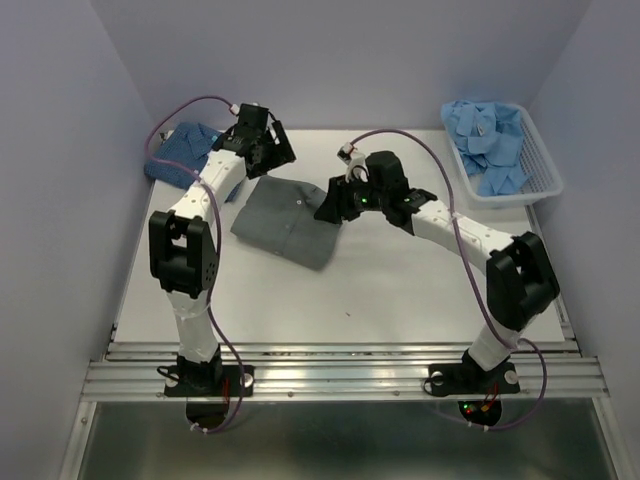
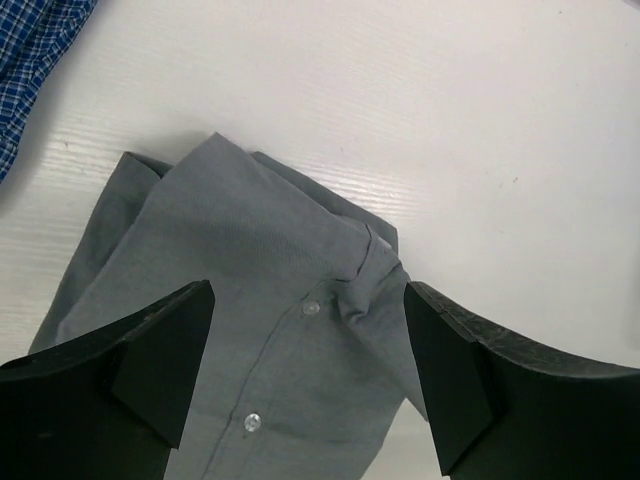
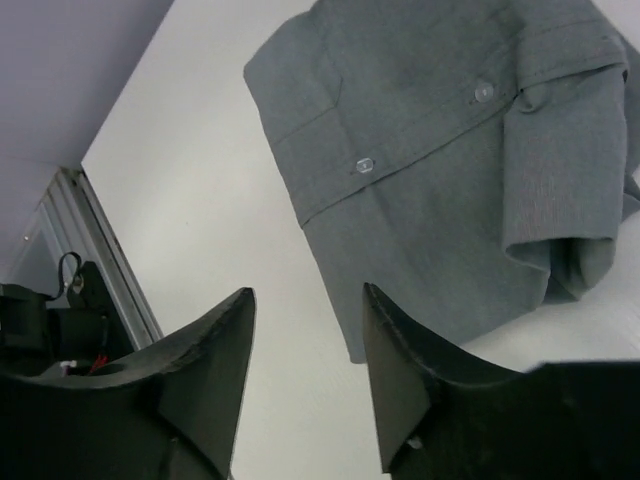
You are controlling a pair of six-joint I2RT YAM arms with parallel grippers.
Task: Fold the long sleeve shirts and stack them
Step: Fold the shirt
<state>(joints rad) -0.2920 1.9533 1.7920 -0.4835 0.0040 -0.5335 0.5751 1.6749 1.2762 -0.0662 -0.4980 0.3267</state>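
A dark grey shirt [image 1: 285, 215] lies folded on the white table, buttons up. My left gripper [image 1: 272, 152] hovers over its collar end. In the left wrist view the left gripper [image 2: 308, 290] is open, its jaws wide apart above the grey shirt [image 2: 250, 300] and holding nothing. My right gripper [image 1: 335, 200] is at the shirt's right edge. It is half open [image 3: 308, 292] and closing with bare table between its fingers, and the grey shirt [image 3: 450, 150] lies just beyond. A dark blue patterned shirt [image 1: 185, 155] sits folded at the back left, its corner [image 2: 30, 60] also in the left wrist view. Light blue shirts [image 1: 490, 145] fill the basket.
A white slatted basket [image 1: 545, 175] stands at the back right corner. Purple walls close in the left, back and right sides. A metal rail [image 1: 340, 365] runs along the near table edge, also seen in the right wrist view [image 3: 100, 240].
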